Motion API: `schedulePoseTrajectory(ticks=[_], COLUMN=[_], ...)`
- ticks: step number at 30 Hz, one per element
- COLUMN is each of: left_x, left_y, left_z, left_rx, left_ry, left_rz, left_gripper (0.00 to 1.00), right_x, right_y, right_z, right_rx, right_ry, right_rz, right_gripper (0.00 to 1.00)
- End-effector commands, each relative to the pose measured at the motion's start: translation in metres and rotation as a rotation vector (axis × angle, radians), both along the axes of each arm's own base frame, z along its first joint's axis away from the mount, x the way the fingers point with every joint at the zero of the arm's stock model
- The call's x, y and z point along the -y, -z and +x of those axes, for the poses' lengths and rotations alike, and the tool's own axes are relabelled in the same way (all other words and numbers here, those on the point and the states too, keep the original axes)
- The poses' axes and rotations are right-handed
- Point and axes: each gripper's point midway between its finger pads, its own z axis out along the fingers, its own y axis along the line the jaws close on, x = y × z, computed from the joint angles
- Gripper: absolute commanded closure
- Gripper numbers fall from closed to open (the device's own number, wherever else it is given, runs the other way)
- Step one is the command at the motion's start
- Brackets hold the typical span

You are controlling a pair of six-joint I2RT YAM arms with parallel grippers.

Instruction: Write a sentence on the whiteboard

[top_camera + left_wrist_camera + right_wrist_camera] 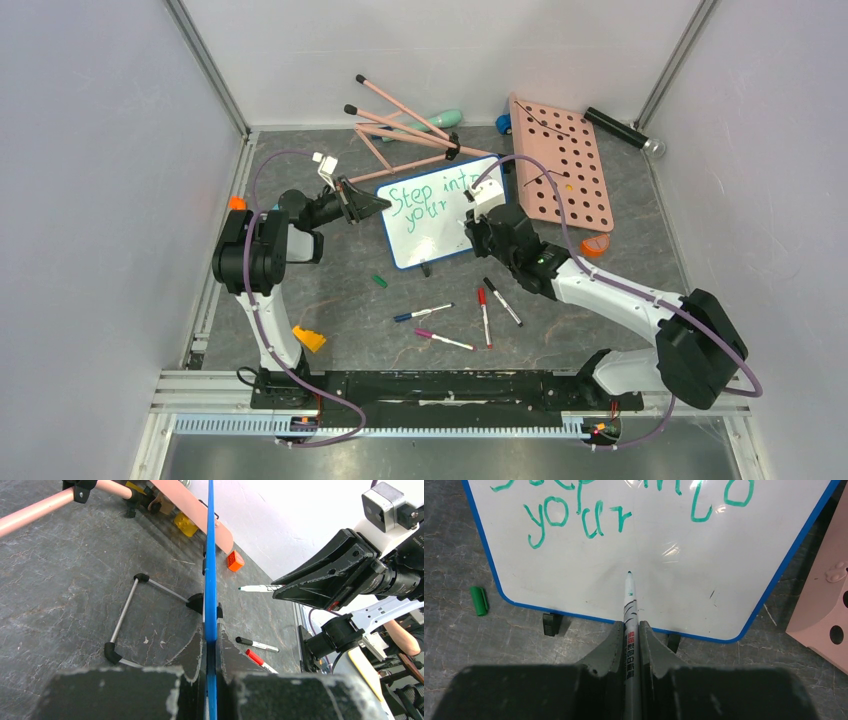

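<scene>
The whiteboard (432, 238) stands tilted on its black feet in the middle of the table, blue frame all round. My left gripper (375, 203) is shut on its left edge; in the left wrist view the blue frame (210, 575) runs edge-on between the jaws of that gripper (210, 630). The sentence (574, 517) reads "Step into" and "your" in green, on two lines. My right gripper (629, 627) is shut on a green marker (629, 602). The marker's tip points at the blank board below "your". In the left wrist view the tip (241, 588) seems slightly off the surface.
A green cap (479, 600) lies left of the board's lower corner. Blue (423, 313), pink (444, 340), red (484, 316) and black (502, 301) markers lie in front. A pink pegboard (560, 160) and a pink-legged stand (400, 125) sit behind. An orange block (309, 338) lies near left.
</scene>
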Motion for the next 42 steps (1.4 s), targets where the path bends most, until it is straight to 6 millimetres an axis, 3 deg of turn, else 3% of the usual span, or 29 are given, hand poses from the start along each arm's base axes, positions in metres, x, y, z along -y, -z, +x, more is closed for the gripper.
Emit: schedulePoseTrajectory(ticks=[1,15,26,42], left_x=[-0.004,-0.005,-0.005,-0.006], left_y=[-0.013,-0.013,-0.013,-0.014], left_z=[0.004,0.004,0.004,0.005], left_rx=[0.135,0.139,0.137,0.137], left_ry=[-0.009,-0.014,-0.012,-0.017], left_rz=[0.018,0.020,0.019,0.017], left_gripper=[0.98,0.98,0.98,0.98], right_x=[-0.012,-0.018,-0.025,-0.032], right_y=[-0.038,-0.041,-0.023,-0.014], right_z=[0.011,0.029,0.025,0.018], right_rx=[0.096,0.098,0.049,0.019], right_ry=[-0.019,0.012,-0.021,-0.048], right_rz=[0.072,0.031,0.020,0.023], right_gripper=[1.00,1.00,1.00,1.00])
